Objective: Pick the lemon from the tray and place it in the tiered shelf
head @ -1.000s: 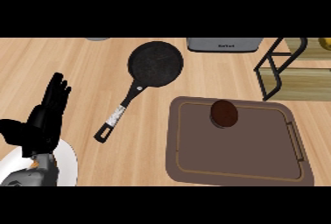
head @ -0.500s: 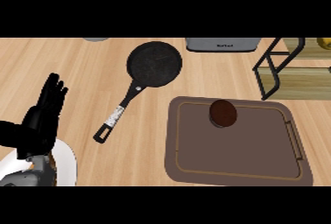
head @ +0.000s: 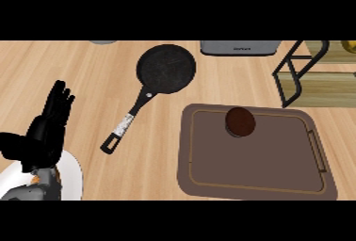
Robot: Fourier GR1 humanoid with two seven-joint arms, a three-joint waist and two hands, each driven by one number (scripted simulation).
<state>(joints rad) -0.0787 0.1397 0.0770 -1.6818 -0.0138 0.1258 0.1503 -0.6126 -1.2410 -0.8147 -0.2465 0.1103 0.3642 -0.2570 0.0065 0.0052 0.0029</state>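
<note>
A brown tray [head: 278,176] lies at the lower right of the counter. On its far part rests a dark brown round object [head: 240,122]. The tiered shelf [head: 295,75], a black frame with wooden boards, stands at the upper right. A small yellow thing [head: 350,45], possibly the lemon, shows on the shelf at the view's right edge, mostly cut off. My left hand [head: 43,135] stays at the left edge, open with fingers up, far from the tray. My right hand is out of sight.
A black frying pan [head: 165,69] lies in the middle, its handle [head: 127,124] pointing toward the lower left. A white plate [head: 70,181] sits under my left forearm. A grey appliance [head: 240,47] stands at the back.
My left hand has drifted slightly to the left and lower. Nothing else has moved.
</note>
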